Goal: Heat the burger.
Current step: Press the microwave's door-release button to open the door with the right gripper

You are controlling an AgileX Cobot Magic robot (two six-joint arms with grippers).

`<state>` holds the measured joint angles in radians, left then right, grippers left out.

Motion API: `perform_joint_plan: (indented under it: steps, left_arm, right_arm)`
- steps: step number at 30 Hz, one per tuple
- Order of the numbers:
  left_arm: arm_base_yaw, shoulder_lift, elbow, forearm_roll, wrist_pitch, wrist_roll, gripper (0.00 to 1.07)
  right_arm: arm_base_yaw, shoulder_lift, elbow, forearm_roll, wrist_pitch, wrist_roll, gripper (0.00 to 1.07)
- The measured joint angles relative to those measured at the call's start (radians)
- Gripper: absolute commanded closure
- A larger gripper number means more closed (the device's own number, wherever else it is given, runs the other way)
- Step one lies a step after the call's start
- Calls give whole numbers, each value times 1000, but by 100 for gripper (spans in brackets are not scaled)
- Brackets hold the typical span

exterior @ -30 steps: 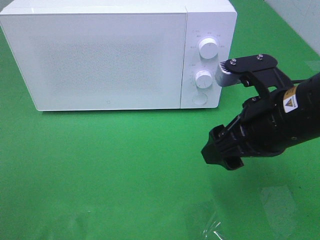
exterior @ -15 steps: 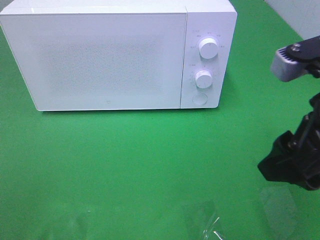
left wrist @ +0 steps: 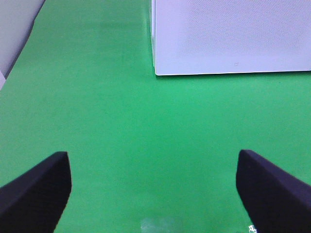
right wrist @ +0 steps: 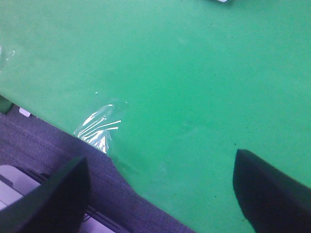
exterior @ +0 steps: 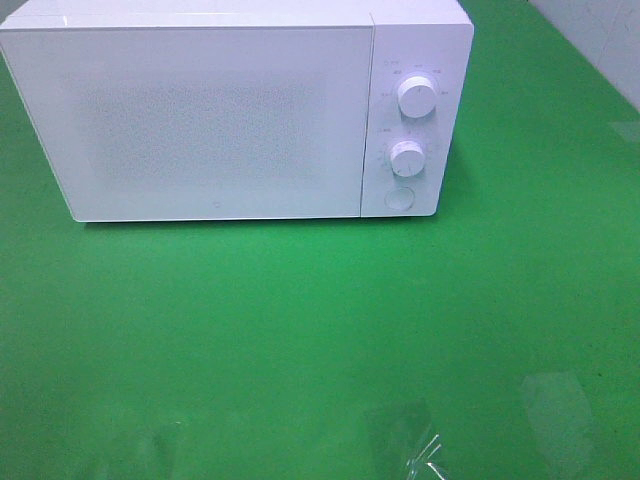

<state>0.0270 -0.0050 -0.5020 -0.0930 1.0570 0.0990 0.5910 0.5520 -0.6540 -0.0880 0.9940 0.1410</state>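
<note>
We see the microwave (exterior: 220, 110), door shut, on the green mat (exterior: 300, 330); the left gripper (left wrist: 151, 155) and right gripper (right wrist: 160, 156) gape wide, both empty.

The high camera is looking down at the microwave (exterior: 220, 120) front and green mat (exterior: 300, 330). My left wrist camera is looking low past my left fingers (left wrist: 34, 194) at that microwave's corner; my right is pointing close at the mat's edge, sharing the crinkled film (right wrist: 97, 127) with the high view.
</note>
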Motion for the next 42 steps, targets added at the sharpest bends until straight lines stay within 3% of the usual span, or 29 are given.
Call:
perform_joint_plan:
  steps: [6, 13, 16, 18, 25, 42]
  left_arm:
    - [0, 0, 0, 0, 0, 0, 22]
    - [0, 0, 0, 0, 0, 0, 22]
    - [0, 0, 0, 0, 0, 0, 22]
    - [0, 0, 0, 0, 0, 0, 22]
    - [0, 0, 0, 0, 0, 0, 22]
    - [0, 0, 0, 0, 0, 0, 22]
  right_arm:
    - [-36, -147, 66, 1, 7, 40, 31]
    - [-233, -374, 138, -2, 23, 52, 31]
    - [-251, -400, 140, -2, 23, 52, 31]
    - [-314, -487, 141, -2, 22, 52, 31]
    - [-360, -556, 141, -2, 23, 52, 31]
    - [-361, -556, 138, -3, -11, 25, 31]
